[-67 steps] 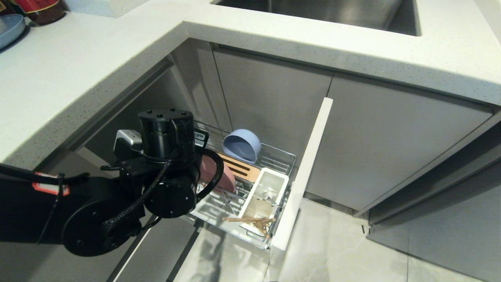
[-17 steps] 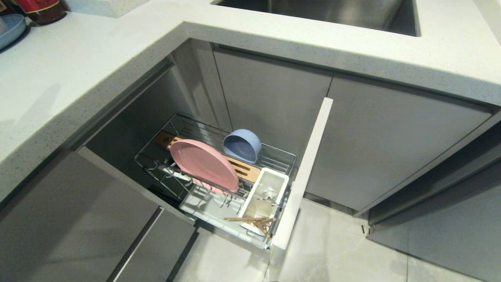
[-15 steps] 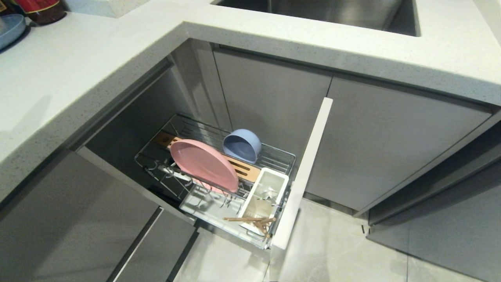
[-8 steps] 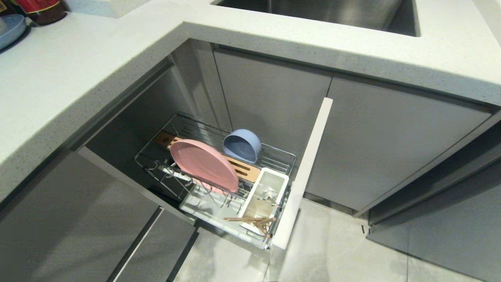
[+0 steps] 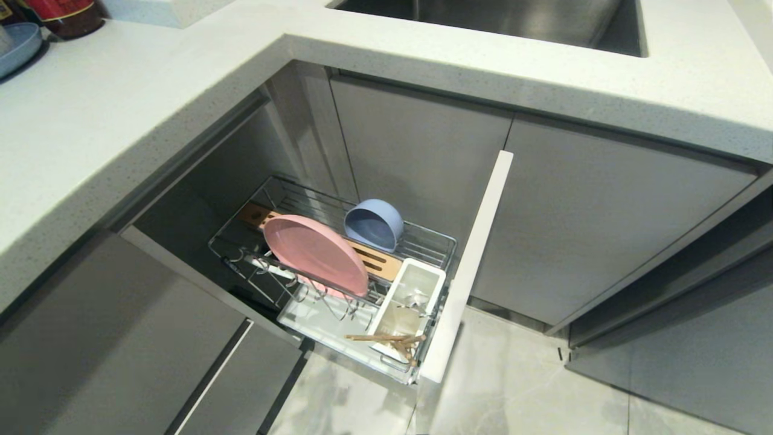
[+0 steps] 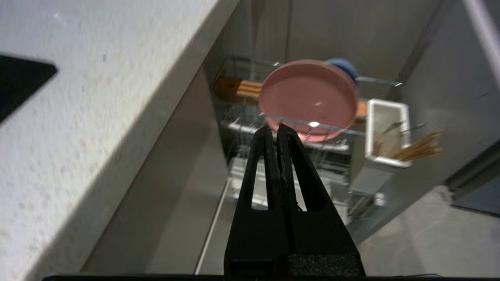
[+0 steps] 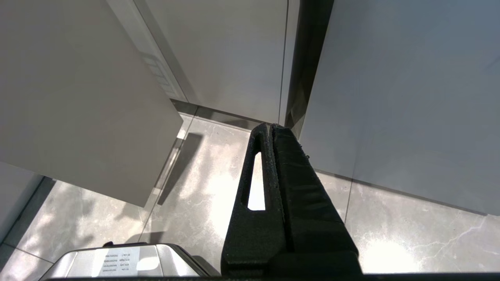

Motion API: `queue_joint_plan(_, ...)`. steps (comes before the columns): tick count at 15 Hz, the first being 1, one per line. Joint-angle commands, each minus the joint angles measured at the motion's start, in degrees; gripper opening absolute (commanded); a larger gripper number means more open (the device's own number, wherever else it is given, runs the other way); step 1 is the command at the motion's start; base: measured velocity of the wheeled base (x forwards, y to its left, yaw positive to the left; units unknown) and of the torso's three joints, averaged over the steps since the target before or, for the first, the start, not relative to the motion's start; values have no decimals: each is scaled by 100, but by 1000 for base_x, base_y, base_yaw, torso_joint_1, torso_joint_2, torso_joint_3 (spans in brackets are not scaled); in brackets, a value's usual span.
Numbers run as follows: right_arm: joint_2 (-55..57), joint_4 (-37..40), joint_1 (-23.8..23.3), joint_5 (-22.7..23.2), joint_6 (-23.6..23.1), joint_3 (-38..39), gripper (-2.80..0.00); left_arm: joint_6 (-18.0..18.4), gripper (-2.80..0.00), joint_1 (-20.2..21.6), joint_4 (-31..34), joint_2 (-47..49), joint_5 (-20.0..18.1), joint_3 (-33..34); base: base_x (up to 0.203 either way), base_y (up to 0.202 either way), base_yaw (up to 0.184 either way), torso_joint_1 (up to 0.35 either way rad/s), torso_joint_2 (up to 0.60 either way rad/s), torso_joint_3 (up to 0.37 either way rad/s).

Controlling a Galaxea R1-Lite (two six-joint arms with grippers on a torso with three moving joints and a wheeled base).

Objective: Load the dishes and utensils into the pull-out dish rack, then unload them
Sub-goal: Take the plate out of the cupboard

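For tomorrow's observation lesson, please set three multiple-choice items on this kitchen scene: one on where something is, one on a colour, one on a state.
1. Where are the wooden chopsticks?
A. On the countertop
B. In the white utensil box of the dish rack
C. In the sink

2. What colour is the bowl behind the plate?
A. Periwinkle blue
B. Green
C. Yellow

3. How are the left gripper's fingers?
A. Spread wide
B. Clamped on the plate
C. Shut, holding nothing

Answers:
1 B, their ends stick out of the box at the rack's front.
2 A, the head view shows it blue beside the pink plate.
3 C, the left wrist view shows the fingers pressed together, short of the rack.
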Motion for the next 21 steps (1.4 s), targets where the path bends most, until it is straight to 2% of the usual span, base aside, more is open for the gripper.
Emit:
queue_joint_plan(1,-24,-5,0,-1,2,0,-280,51,-280,-7,-904,-377,248,1147,0,0,0,0,0,0)
queue_joint_plan(3,-24,-5,0,-1,2,0,-280,80,-280,-9,-2226,-394,384,2330,0,0,0,0,0,0)
queue_joint_plan(5,-24,-5,0,-1,2,0,-280,91,-280,-10,-2897,-402,449,3172,0,0,0,0,0,0)
queue_joint_plan(6,-24,-5,-5,-1,2,0,-280,66,-280,-11,-2876,-401,446,3332,0,0,0,0,0,0)
queue_joint_plan(9,-24,-5,0,-1,2,0,-280,243,-280,-32,-1728,-406,279,3290,0,0,0,0,0,0)
queue_joint_plan(12,-24,-5,0,-1,2,0,-280,25,-280,-38,-1853,-400,315,3316,0,0,0,0,0,0)
queue_joint_plan(19,-24,-5,0,-1,2,0,-280,-25,-280,-38,-1853,-400,316,3316,0,0,0,0,0,0)
queue_joint_plan(21,-24,-5,0,-1,2,0,-280,-166,-280,-38,-1859,-408,356,3316,0,0,0,0,0,0)
